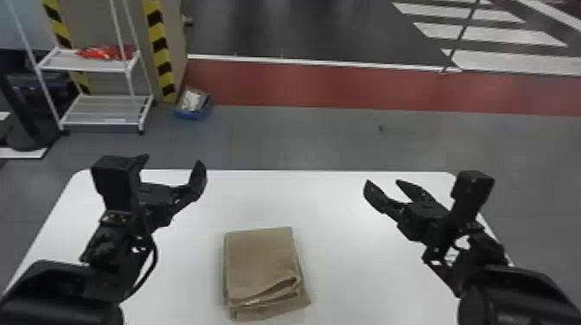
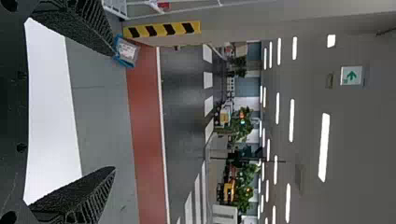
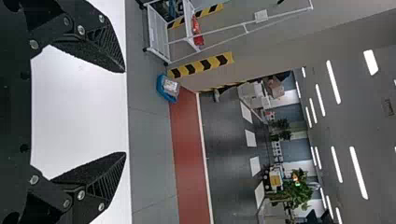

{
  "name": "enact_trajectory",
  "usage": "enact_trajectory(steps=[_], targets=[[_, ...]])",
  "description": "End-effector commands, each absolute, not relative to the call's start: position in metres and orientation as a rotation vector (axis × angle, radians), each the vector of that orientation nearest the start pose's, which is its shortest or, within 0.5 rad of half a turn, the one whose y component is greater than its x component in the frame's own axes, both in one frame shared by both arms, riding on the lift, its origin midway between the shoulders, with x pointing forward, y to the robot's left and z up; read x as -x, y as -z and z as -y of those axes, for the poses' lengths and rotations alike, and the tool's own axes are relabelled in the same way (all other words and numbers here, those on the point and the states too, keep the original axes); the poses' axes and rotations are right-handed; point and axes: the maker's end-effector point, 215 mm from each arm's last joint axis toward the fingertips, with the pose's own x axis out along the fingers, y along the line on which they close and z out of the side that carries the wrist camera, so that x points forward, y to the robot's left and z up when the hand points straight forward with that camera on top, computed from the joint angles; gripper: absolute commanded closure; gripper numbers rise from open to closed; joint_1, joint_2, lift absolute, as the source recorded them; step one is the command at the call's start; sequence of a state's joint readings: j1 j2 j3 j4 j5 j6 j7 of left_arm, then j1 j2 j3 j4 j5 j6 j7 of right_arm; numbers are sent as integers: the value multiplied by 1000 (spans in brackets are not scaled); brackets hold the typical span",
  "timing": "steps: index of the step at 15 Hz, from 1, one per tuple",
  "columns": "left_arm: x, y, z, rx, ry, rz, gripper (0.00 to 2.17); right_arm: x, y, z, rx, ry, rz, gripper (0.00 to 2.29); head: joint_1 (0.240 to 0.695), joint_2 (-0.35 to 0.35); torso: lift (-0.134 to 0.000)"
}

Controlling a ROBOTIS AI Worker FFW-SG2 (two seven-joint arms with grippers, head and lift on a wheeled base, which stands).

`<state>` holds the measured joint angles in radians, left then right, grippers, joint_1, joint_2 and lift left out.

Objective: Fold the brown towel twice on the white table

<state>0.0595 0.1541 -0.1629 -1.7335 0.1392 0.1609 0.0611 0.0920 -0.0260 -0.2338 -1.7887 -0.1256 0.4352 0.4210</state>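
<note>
The brown towel lies folded into a layered, roughly rectangular bundle on the white table, its near right corner showing a raised, loose fold. Up and to the left of the towel, my left gripper is held over the table, open and apart from the cloth. On the towel's far right side, my right gripper also stands open with nothing held. The left wrist view shows the left gripper with its fingers wide apart; in the right wrist view the right gripper has its fingers spread too.
Beyond the table's far edge, a white wheeled rack with a red item on its shelf stands at the left. Near it on the grey floor is a blue bin. Striped yellow-black posts rise beside the rack.
</note>
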Motion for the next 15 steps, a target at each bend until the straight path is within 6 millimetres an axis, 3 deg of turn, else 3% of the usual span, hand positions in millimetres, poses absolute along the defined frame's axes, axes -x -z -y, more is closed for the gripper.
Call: enact_trajectory(steps=[1, 4, 8, 12, 15], targets=[[-587, 320, -188, 36, 107, 23, 2, -565, 368, 240, -153, -253, -200, 43, 695, -89, 0], [-592, 309, -198, 35, 97, 72, 12, -579, 347, 232, -123, -254, -127, 43, 695, -56, 0], [-597, 304, -210, 5, 94, 95, 16, -585, 320, 256, -98, -230, -34, 43, 670, -32, 0], [-598, 314, -214, -7, 97, 75, 19, -582, 321, 290, -114, -187, -26, 43, 656, -51, 0], [-600, 316, -214, -11, 100, 70, 19, -579, 323, 286, -124, -198, -25, 43, 659, -67, 0]])
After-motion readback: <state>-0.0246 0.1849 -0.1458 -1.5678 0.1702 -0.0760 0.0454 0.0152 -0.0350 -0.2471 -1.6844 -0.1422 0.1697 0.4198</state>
